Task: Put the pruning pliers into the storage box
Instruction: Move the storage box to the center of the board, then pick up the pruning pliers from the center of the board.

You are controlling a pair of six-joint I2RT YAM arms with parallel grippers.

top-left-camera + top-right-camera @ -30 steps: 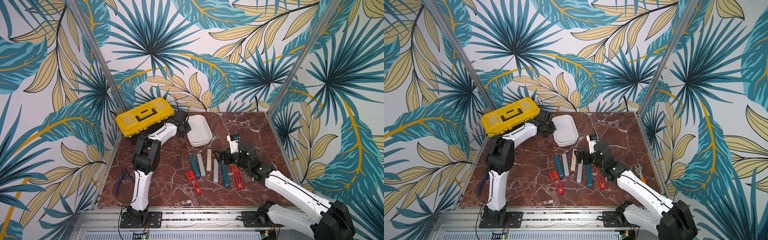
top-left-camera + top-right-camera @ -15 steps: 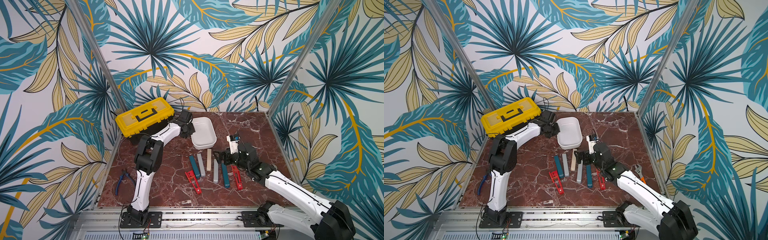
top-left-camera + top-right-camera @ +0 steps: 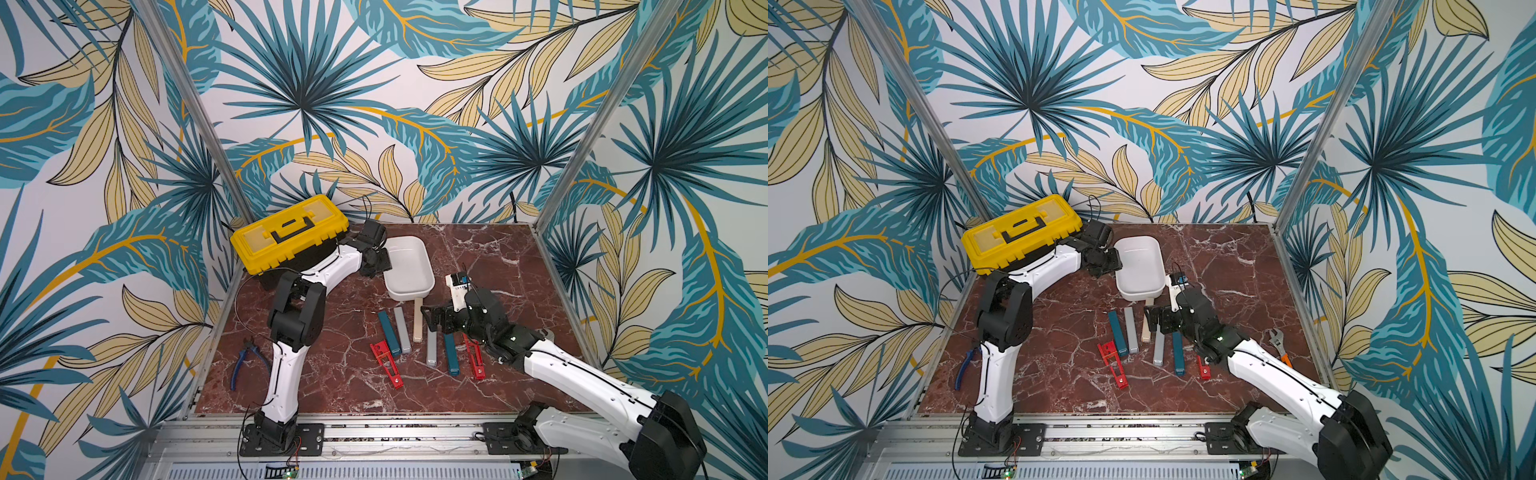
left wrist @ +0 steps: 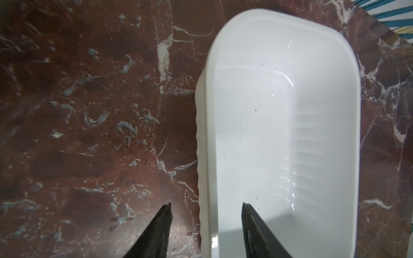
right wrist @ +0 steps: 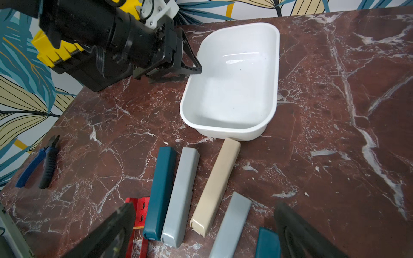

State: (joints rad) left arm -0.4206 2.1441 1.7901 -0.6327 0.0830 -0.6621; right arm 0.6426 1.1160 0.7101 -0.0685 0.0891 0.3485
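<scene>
Toward the table's [image 4: 89, 111] back edge, left gripper [image 4: 206, 205] is straddling the storage box [image 4: 308, 143] wall, jaws apart; right gripper [image 5: 203, 212], jaws spread, is hovering over the bars, far from the pruning pliers [image 5: 215, 183], needing descent and clamp.

Yellow toolbox [image 3: 291, 237] at a far corner of the marble tabletop [image 3: 498, 266], blue-handled cutters [image 3: 243, 365] near one side edge, wrench [image 3: 1276, 336] opposite.

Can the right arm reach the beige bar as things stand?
Probably yes: the beige bar lies uncovered, clear of the grey bars either side, and the open right gripper hangs close by it.
</scene>
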